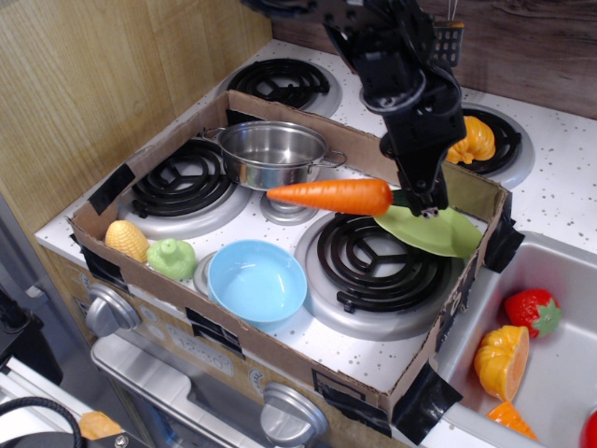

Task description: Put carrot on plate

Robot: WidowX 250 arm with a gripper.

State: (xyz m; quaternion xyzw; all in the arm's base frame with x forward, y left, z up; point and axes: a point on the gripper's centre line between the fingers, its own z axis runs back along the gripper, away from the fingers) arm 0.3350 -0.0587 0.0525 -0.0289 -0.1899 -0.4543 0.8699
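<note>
Above the stove's front right burner, my black gripper [422, 198] is clamped on the long orange plastic carrot [331, 196] at its stem end; it points horizontally left, overhanging the lime-green round plate [438, 233] below.

Single view: high front-right, angled down over toy stove [373, 257], mid-range, sink [550, 373] at right.

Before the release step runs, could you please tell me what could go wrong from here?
The tool holds the carrot by its stem end, and most of its length hangs left of the plate; released now, it would likely tip off. The plate is propped tilted against the cardboard wall, so the carrot could slide off.
</note>
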